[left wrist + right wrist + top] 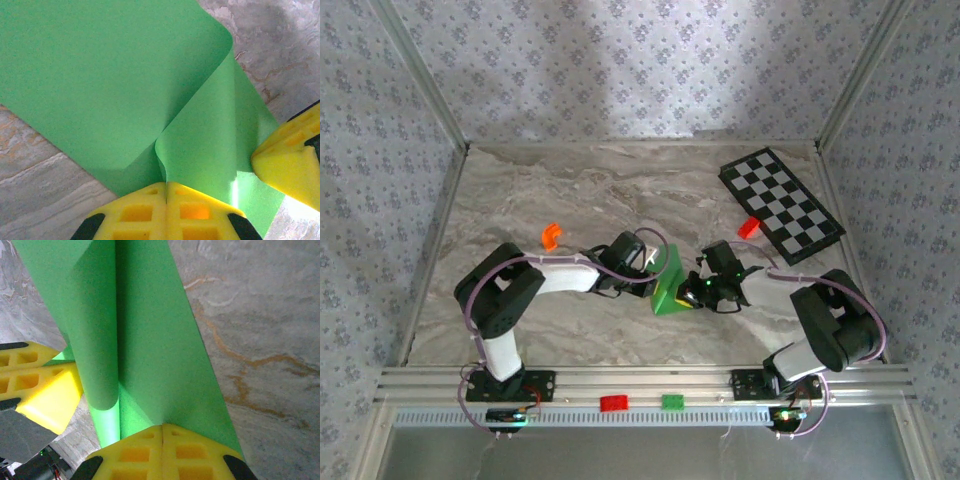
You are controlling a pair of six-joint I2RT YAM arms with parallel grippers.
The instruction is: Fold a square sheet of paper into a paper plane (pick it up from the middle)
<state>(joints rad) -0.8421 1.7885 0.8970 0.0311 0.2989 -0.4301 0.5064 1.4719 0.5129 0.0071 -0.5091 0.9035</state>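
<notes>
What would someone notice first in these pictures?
The bright green paper in the middle of the table jumps out first, curled up rather than lying flat. The left claw and the right claw, both yellow-tipped, pinch it shut from opposite sides. Next comes the black-and-white checkered board at the far right corner.

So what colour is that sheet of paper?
The paper is plain bright green, with no markings. It shows best in the left wrist view.

green paper sheet (670,288), curled double, at table (570,195) centre
</notes>
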